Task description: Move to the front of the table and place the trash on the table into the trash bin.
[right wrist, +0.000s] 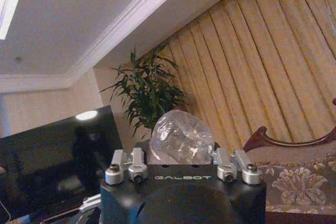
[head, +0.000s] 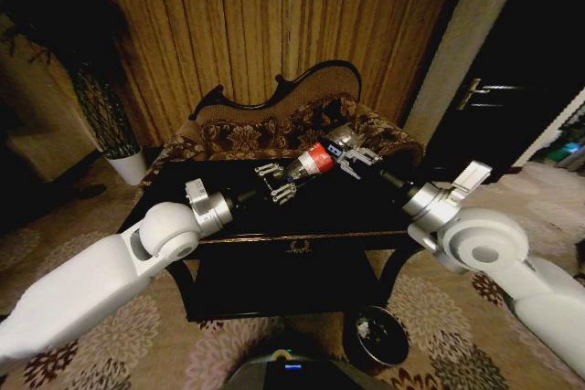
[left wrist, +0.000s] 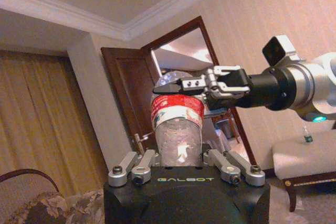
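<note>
A clear plastic bottle point(head: 311, 163) with a red label hangs tilted above the black table point(head: 366, 215), held from one end. My left gripper point(head: 279, 184) is shut on its neck, and in the left wrist view the bottle point(left wrist: 177, 129) rises straight out of that gripper point(left wrist: 178, 153). My right gripper point(head: 345, 157) is closing on the other end, beyond the red label, and reaches in from the side point(left wrist: 184, 85). The right wrist view has the crumpled clear end of the bottle point(right wrist: 181, 137) sitting between that gripper's fingers point(right wrist: 181, 156). The dark round trash bin point(head: 379, 335) stands on the carpet below the table's front right corner.
A floral sofa point(head: 274, 132) with a carved dark frame sits right behind the table, with curtains behind it. A plant in a white pot point(head: 128, 167) stands at the back left. A dark door point(head: 512, 89) is at the right. Patterned carpet lies in front.
</note>
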Robot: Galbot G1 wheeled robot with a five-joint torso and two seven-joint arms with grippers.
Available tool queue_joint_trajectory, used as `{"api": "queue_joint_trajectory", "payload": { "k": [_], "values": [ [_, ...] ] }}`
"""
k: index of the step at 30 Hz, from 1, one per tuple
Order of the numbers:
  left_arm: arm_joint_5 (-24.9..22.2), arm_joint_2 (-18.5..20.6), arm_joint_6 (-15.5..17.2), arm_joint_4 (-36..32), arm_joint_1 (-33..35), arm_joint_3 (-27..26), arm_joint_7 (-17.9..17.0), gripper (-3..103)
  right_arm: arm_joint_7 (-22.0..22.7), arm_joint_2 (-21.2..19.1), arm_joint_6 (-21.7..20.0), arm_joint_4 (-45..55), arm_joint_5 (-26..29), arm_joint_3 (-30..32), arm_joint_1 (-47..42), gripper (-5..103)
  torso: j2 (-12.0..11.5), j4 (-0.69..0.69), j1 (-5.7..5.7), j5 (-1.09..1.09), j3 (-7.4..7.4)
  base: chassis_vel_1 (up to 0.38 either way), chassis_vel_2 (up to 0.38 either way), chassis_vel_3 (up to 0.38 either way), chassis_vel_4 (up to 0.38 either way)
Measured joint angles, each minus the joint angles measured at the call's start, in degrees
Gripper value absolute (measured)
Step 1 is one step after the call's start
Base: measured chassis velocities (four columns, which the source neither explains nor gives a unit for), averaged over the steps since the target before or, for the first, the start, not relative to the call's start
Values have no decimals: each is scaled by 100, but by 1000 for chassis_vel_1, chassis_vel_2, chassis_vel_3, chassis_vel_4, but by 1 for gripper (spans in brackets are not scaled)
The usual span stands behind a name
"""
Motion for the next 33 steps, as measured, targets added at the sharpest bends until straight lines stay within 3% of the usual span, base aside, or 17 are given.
{"api": "queue_joint_trajectory", "payload": {
  "k": [4,8,9,12,15,17,21,22,24,32,33],
  "values": [
    [-1,53,-2,-59,30,-11,-66,31,-40,-9,2,1,-56,30,-74,43,0,0,0,0,0,0,0,0,0],
    [-46,86,0,-105,112,-134,-73,31,-52,-9,3,3,-69,31,-84,42,0,0,0,0,0,0,0,0,0],
    [-61,107,0,-120,158,-185,-74,42,-51,-9,3,-2,-73,35,-93,42,0,0,0,0,0,0,0,0,0],
    [-69,135,0,-129,192,-224,-87,47,-43,-7,3,-16,-75,43,-106,41,0,0,0,0,0,0,0,0,0],
    [-76,159,-23,-140,215,-252,-97,63,-17,2,-1,-42,-80,68,-146,35,0,0,0,-1,0,0,0,0,0],
    [-80,160,-34,-141,217,-255,-96,63,-17,5,-1,-40,-81,76,-157,33,0,0,0,1,0,0,0,0,0],
    [-114,155,-126,-164,244,-262,-39,85,-16,25,10,-37,-84,123,-188,31,0,0,0,0,0,0,0,0,0],
    [-114,155,-126,-164,244,-262,-39,85,-16,25,10,-37,-84,123,-188,31,0,0,0,0,0,0,0,0,0],
    [-142,153,-133,-202,357,-360,-13,95,-10,46,35,-62,-113,160,-247,31,0,0,0,-1,0,0,0,0,0],
    [-257,278,-121,-280,784,-918,-68,100,95,174,218,-366,-367,185,-285,31,0,0,0,0,0,0,0,0,0],
    [-322,308,-109,-302,933,-1173,-162,100,377,245,290,-491,-428,146,-227,31,0,0,0,-1,0,0,0,0,0]
  ]
}}
